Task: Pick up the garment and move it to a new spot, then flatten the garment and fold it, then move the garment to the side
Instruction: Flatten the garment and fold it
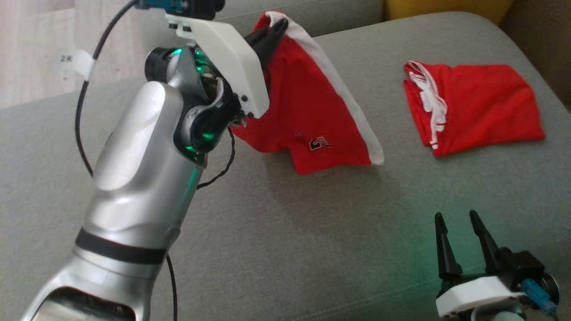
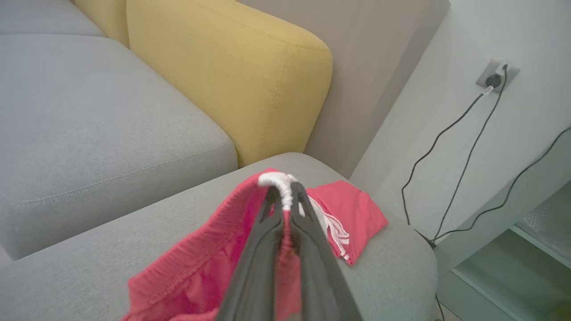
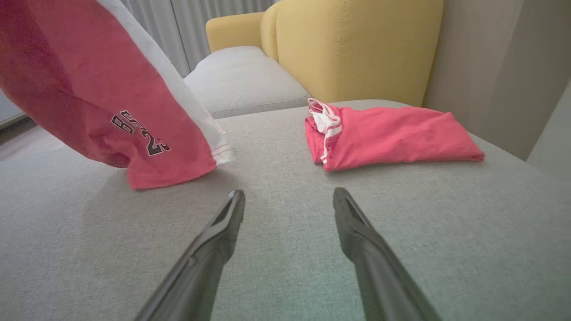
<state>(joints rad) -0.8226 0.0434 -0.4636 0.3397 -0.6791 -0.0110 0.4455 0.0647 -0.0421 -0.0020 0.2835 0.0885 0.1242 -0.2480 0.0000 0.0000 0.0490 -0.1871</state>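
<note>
Grey sofa seat (image 1: 285, 240) carries everything, with a yellow backrest (image 2: 241, 76) behind it. Left of the folded red garment (image 1: 482, 107), the left arm's silver forearm (image 1: 142, 178) slants steeply upward with its wrist bent over. The left gripper (image 1: 274, 29) is pinched tight on the top corner of the red shorts (image 1: 308, 102), where waistband meets white stripe. The shorts hang from that grip, white stripe facing the folded red garment; whether the hem touches the seat I cannot tell. Bare grey fabric lies between the two. Nearer the robot than the folded red garment, the right gripper (image 1: 456, 217) sits low, fingers parted and holding nothing, with open seat ahead.
</note>
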